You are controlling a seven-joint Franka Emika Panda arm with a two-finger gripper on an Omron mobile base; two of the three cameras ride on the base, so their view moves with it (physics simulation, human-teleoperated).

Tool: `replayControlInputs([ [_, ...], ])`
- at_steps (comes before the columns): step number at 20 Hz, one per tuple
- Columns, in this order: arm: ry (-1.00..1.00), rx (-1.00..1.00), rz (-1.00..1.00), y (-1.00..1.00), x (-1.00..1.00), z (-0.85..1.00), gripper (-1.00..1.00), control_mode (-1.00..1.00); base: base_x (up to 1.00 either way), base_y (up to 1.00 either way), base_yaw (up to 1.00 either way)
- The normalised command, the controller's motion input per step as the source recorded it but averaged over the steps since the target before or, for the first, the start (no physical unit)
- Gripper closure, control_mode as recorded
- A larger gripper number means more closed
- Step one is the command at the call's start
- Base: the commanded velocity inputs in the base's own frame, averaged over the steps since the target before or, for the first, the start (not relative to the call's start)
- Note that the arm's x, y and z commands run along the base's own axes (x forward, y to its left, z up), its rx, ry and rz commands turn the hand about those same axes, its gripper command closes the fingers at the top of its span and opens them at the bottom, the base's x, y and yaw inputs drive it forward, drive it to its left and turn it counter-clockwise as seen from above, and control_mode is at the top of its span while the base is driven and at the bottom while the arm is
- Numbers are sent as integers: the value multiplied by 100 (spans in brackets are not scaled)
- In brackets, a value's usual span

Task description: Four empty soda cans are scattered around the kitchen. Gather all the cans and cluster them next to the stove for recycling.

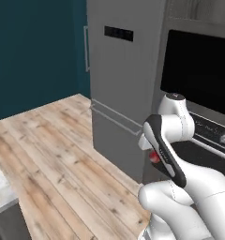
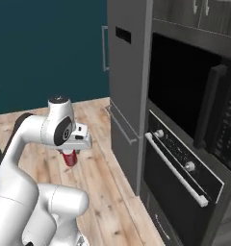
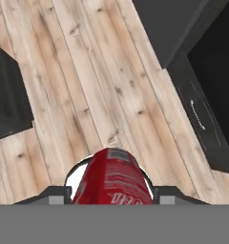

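hand view first: we look down along the gripper (image 3: 111, 198) at a red soda can (image 3: 112, 178), which sits between the two dark finger tips, one on each side of it. the jaws are closed on the can's sides, and a white part of the robot shows as a pale arc behind the red body. below it we see the pale wooden plank floor (image 3: 88, 86), well beneath the can, so it is carried in the air. dark cabinet fronts (image 3: 202, 95) run along the right of this view, and another dark block (image 3: 6, 100) sits at the left edge.

from the right base view we see the can (image 2: 69, 157) hanging under the white hand, its red body pointing down, with the gripper (image 2: 70, 154) clamped on it above the floor (image 2: 98, 173). to the right stands the tall grey refrigerator (image 2: 129, 72), and beside it the built-in wall oven (image 2: 185, 158) with its long handle and round knobs.

from the left base view the arm's white and dark links cover most of the hand; we catch just a small patch of the red can (image 1: 154, 157) beside the forearm, in front of the oven. the teal wall (image 1: 34, 51) stands behind, and a corner of a marbled counter (image 1: 1, 190) shows at the lower left.
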Motion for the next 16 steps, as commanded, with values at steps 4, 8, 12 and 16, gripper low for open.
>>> replayControlInputs([
  [4, 0, 0, 0, 0, 0, 0, 100, 100, -71, 28, -36],
  [8, 0, 0, 0, 0, 0, 0, 100, 100, -72, 27, -39],
  [12, 0, 0, 0, 0, 0, 0, 100, 100, -68, 25, -39],
  [16, 0, 0, 0, 0, 0, 0, 100, 100, -65, 20, -39],
])
